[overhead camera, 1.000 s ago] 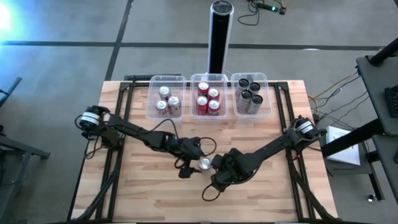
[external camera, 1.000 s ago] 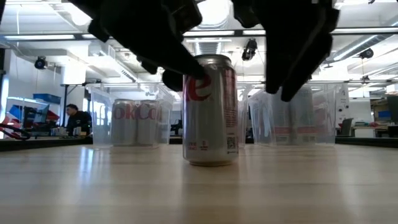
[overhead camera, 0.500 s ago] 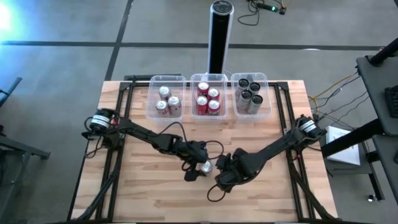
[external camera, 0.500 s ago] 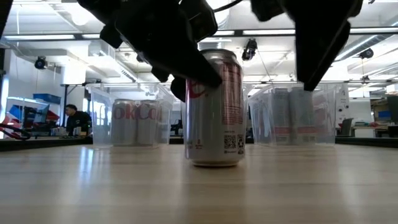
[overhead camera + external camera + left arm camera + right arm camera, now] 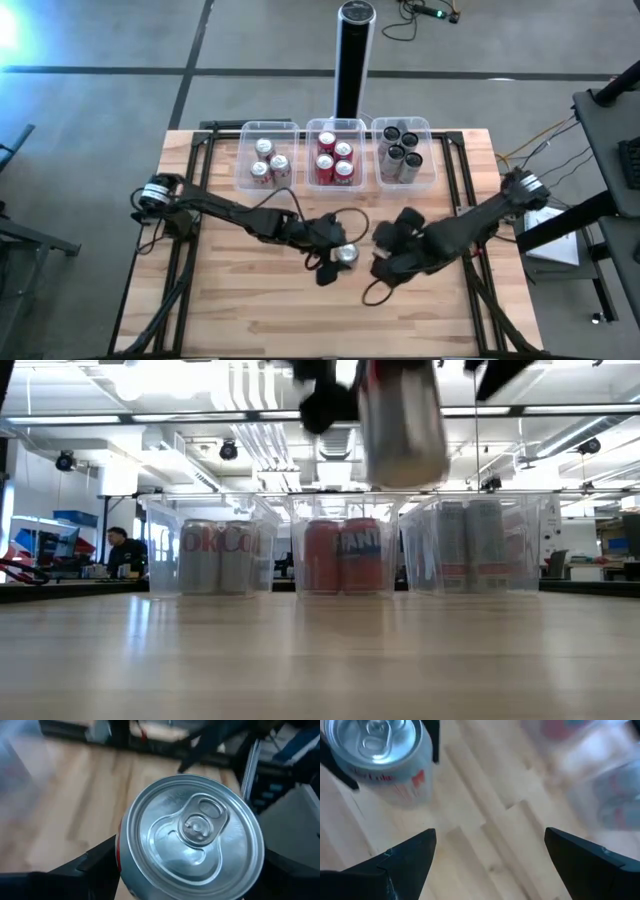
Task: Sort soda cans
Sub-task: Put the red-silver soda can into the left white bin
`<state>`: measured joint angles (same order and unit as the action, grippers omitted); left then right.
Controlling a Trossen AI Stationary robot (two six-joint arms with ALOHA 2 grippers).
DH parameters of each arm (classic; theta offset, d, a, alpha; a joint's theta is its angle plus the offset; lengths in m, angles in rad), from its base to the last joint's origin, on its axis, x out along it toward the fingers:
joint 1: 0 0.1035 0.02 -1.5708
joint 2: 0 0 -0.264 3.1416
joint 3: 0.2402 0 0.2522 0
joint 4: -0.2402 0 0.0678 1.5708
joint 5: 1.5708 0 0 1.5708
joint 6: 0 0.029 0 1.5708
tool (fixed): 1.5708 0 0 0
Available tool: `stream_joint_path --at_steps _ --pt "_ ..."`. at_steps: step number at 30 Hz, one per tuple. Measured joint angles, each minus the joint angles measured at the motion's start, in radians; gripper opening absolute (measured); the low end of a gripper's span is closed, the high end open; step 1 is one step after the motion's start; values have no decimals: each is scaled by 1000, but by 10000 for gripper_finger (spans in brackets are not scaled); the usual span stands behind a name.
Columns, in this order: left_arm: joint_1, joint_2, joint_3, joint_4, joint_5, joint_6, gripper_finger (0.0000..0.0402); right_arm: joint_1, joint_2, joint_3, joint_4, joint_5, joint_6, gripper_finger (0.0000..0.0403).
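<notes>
your left tool grips the silver soda can off the counter; thin, slick walls, so clamp mid-body gently. right tool gapes empty.

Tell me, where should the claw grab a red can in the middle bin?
Probably from straight above, pinching the red can around its upper body, just under the silver top. It stands upright, packed against three other red cans, and the middle bin has walls that block a sideways approach.
</notes>
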<state>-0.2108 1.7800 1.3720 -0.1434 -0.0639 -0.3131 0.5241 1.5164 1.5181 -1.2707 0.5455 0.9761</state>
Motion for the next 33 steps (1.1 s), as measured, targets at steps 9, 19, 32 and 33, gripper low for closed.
stream_joint_path --at_steps 9,19,32,33 --pt "86 -148 204 -273 -218 83 298 114 -91 -23 -7 188 55 368" --pt "354 -430 74 -460 -384 98 295 117 -75 -115 28 218 145 368" --pt "782 -482 -234 -233 -286 181 295 76 -74 -133 76 293 338 368" --pt "795 -470 -240 -223 -282 182 295 72 -74 -133 83 293 344 368"
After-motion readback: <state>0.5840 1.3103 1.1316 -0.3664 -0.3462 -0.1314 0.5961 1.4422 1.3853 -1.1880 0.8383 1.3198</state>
